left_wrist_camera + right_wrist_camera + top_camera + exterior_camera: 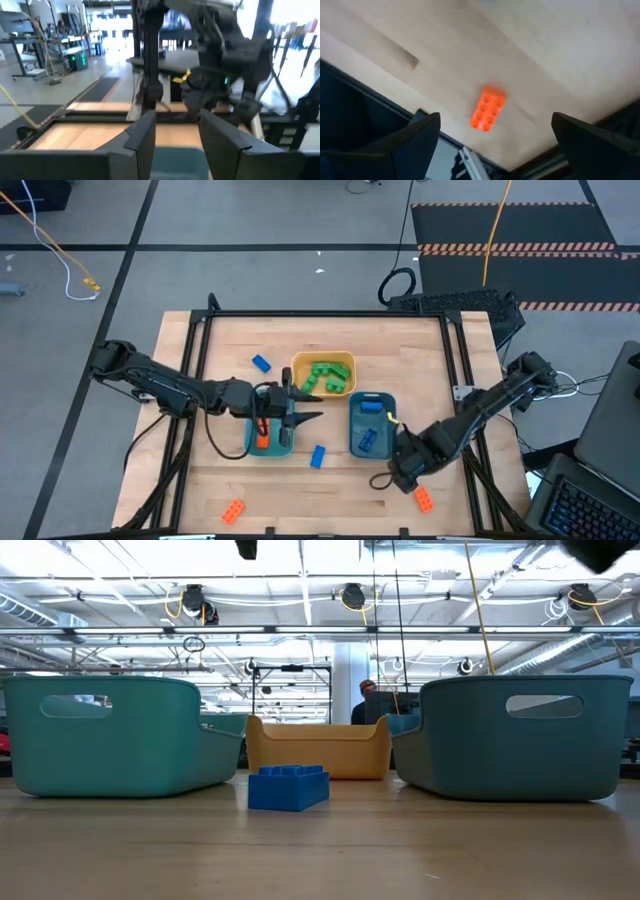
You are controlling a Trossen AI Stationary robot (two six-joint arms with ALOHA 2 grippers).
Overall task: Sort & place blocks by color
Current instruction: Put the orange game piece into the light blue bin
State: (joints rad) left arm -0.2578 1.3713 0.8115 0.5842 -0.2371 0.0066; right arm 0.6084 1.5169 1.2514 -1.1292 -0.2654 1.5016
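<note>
Your right gripper (495,137) hangs with fingers spread wide above the orange brick (488,108) near the blue-filled teal bin (352,420), lined up to straddle it. Your left gripper (292,412) sits over the other teal bin (285,448), fingers partly apart and empty, apparently after dropping orange there.

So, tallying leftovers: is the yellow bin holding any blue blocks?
No, the high view shows only green blocks inside the yellow bin.

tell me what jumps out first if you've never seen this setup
Three bins sit mid-table: a yellow bin heaped with green blocks, flanked by two teal bins. The right gripper hangs wide open over an orange block near the front edge, while the left gripper hovers over the other teal bin.
</note>
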